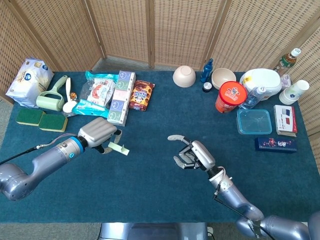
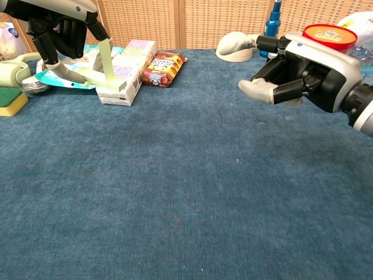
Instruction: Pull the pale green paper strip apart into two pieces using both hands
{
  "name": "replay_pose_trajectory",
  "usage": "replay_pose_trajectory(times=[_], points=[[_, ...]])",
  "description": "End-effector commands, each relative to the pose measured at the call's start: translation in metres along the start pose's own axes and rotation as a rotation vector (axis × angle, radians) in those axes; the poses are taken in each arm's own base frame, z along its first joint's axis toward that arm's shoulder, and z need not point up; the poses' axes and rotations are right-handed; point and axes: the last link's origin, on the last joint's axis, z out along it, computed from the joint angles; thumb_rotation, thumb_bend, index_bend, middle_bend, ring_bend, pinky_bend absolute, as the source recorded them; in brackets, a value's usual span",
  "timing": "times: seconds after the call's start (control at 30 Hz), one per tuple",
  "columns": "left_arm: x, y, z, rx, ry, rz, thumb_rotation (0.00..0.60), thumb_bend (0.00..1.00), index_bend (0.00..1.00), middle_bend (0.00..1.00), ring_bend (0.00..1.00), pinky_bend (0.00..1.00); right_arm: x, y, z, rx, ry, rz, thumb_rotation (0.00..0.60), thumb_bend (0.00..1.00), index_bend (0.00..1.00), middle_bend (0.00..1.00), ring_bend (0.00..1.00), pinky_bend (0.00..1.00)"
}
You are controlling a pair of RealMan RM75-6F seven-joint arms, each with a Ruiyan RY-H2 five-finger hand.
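The pale green paper strip (image 1: 117,147) is in my left hand (image 1: 96,134) above the blue cloth at the left; in the chest view the strip (image 2: 107,65) is in the left hand (image 2: 61,26) and bends at its lower end. The left hand pinches its lower part. My right hand (image 1: 190,154) hovers near the table's middle with fingers apart and nothing in them; the chest view shows the right hand (image 2: 297,70) at the upper right, fingers pointing left toward the strip, well apart from it.
Boxes and snack packs (image 1: 121,96) lie behind the left hand, sponges (image 1: 41,120) and a lint roller (image 1: 52,98) at far left. An upturned bowl (image 1: 184,76), a red tub (image 1: 230,96), a clear container (image 1: 254,121) and bottles stand at the back right.
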Motion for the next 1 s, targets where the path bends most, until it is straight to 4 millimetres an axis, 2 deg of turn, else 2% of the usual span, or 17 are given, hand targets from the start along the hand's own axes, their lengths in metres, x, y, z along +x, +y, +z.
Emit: replay_pose_trajectory(times=[0.03,0.23,0.37,0.7,1.0], points=[[-0.001,0.0,0.001,0.001,-0.004,0.001,0.6,0.45,0.7,1.0,1.0,1.0,0.0,-0.001,0.0,0.008,-0.006,-0.003,0.6,0.4,0.24,1.0,1.0,1.0],[-0.004,0.002,0.006,-0.005,-0.014,-0.003,0.6,0.45,0.7,1.0,1.0,1.0,-0.003,-0.006,0.003,0.037,0.035,-0.009,0.6,0.39,0.38,1.0,1.0,1.0],[-0.004,0.005,0.01,-0.011,-0.019,-0.002,0.6,0.45,0.7,1.0,1.0,1.0,-0.006,-0.008,0.007,0.037,0.048,-0.016,0.6,0.39,0.44,1.0,1.0,1.0],[-0.005,0.014,0.021,-0.04,-0.031,0.026,0.6,0.45,0.7,1.0,1.0,1.0,-0.016,-0.014,0.015,0.022,0.012,0.006,0.6,0.39,0.35,1.0,1.0,1.0],[-0.006,0.023,0.03,-0.063,-0.043,0.039,0.6,0.45,0.7,1.0,1.0,1.0,-0.025,-0.021,0.023,0.031,-0.028,0.0,0.6,0.4,0.35,1.0,1.0,1.0]])
